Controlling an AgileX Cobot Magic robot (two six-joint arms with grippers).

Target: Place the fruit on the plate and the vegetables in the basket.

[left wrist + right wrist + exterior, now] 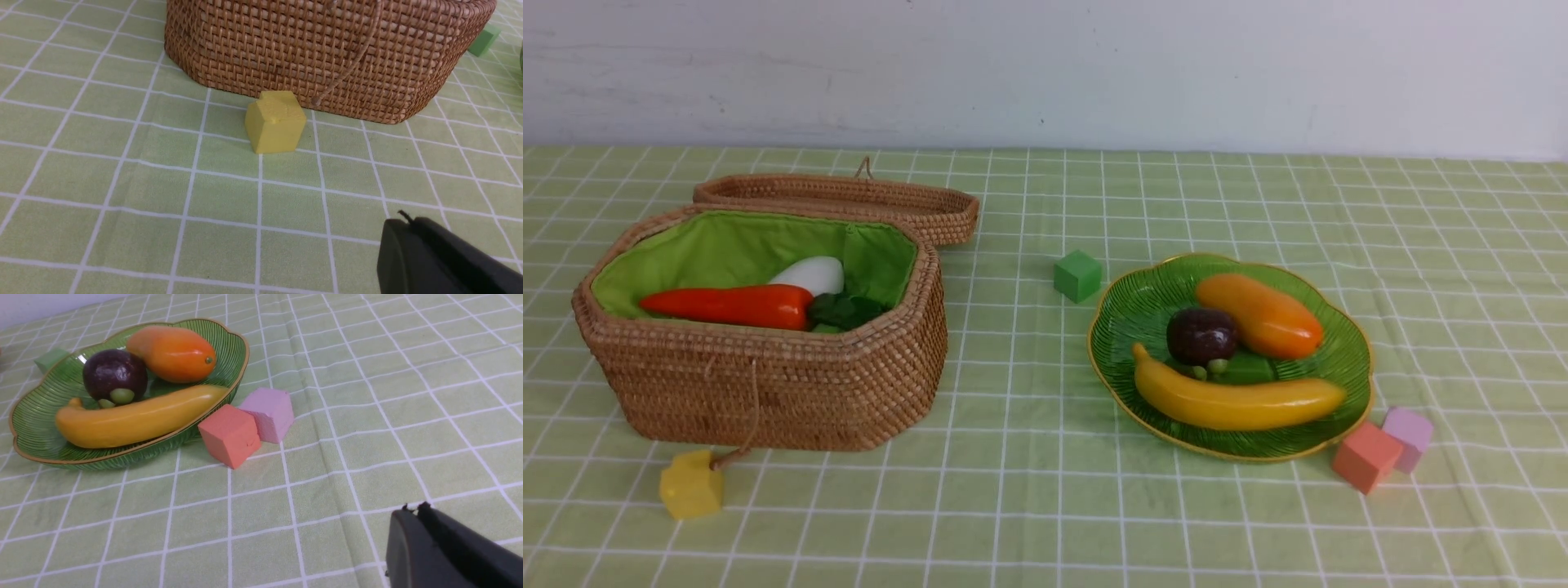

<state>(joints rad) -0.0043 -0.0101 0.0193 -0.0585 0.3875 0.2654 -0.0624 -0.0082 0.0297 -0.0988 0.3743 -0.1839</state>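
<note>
The green plate [1347, 359] at the right holds the yellow banana [1237, 402], the dark-purple mangosteen [1202, 335] and the orange mango-like fruit [1262, 314]; all also show in the right wrist view [135, 418]. The open wicker basket [768, 384] at the left holds the orange-red carrot [727, 306] and the white radish [809, 273]; the gourd and eggplant are hidden. My left gripper [402, 222] is shut and empty, above the cloth short of the basket wall [327, 53]. My right gripper [412, 510] is shut and empty, short of the plate. Neither arm shows in the front view.
A yellow cube [690, 483] sits by the basket's front left corner, beside the end of its cord. A green cube [1078, 275] lies between basket and plate. An orange cube [1366, 456] and a pink cube [1407, 434] touch the plate's front right edge. The lid [849, 200] lies open behind.
</note>
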